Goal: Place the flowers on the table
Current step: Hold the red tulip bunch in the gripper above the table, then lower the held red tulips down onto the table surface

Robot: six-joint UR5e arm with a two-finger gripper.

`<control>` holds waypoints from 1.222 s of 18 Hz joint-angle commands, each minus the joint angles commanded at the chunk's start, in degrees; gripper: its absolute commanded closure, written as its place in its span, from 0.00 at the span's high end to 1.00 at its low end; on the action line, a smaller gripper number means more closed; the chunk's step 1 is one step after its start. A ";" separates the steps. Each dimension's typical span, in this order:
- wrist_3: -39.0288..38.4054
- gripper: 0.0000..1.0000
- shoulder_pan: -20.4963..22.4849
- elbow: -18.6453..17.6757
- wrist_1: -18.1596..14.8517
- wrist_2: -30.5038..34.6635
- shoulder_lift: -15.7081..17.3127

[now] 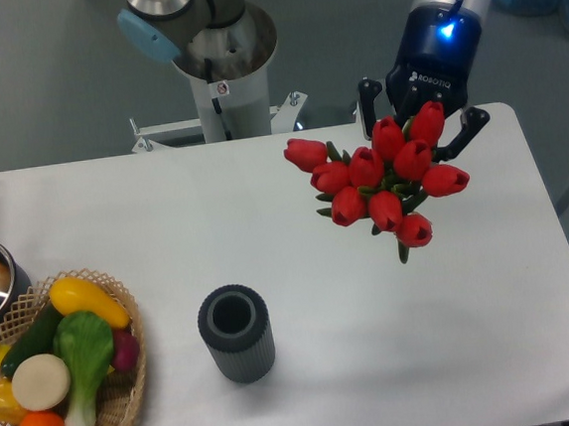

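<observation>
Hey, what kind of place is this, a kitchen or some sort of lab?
Probably a robotics lab: a pedestal-mounted robot arm, a bare white table, and toy vegetables in a wicker basket.

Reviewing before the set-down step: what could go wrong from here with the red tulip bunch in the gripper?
1. The bunch of red tulips with green leaves hides the two-finger gripper's fingertips, so grip security cannot be confirmed; it might slip early.
2. The bunch hangs high over the right half of the white rectangular table; a release there could let it roll off.
3. A leftward sweep risks knocking the upright grey ribbed cylinder.
</observation>
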 joint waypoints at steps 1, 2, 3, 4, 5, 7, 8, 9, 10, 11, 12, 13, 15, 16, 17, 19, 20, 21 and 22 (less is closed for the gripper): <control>0.09 0.38 -0.88 0.09 0.00 2.72 0.00; 0.17 0.38 -1.67 0.09 0.00 5.71 0.00; 0.35 0.38 -2.72 0.17 0.00 8.96 -0.17; 0.44 0.38 -4.12 0.09 0.00 12.12 -0.44; 0.44 0.38 -5.36 -0.09 0.00 15.37 -0.70; 0.44 0.38 -7.29 -0.35 0.00 20.48 -1.75; 0.44 0.38 -8.00 -0.44 -0.09 22.33 -2.10; 0.61 0.38 -8.44 -0.44 -0.09 23.83 -2.89; 0.62 0.38 -8.88 -0.79 -0.09 25.41 -3.51; 0.70 0.38 -9.23 -1.14 -0.09 27.25 -3.95; 1.49 0.38 -9.76 -1.32 -0.09 29.10 -4.48; 2.63 0.38 -10.55 -1.58 -0.17 31.03 -5.26; 4.04 0.38 -11.43 -1.93 -0.26 34.29 -6.50; 4.13 0.38 -11.61 -2.02 -0.35 35.08 -7.46; 4.13 0.38 -11.61 -2.11 -0.44 35.18 -8.17; 4.22 0.38 -11.70 -2.29 -0.44 35.79 -9.14; 4.22 0.38 -11.70 -2.37 -0.44 36.06 -9.49; 4.22 0.38 -11.78 -2.37 -0.44 36.15 -9.67; 4.22 0.38 -12.13 -2.29 -0.53 36.23 -10.02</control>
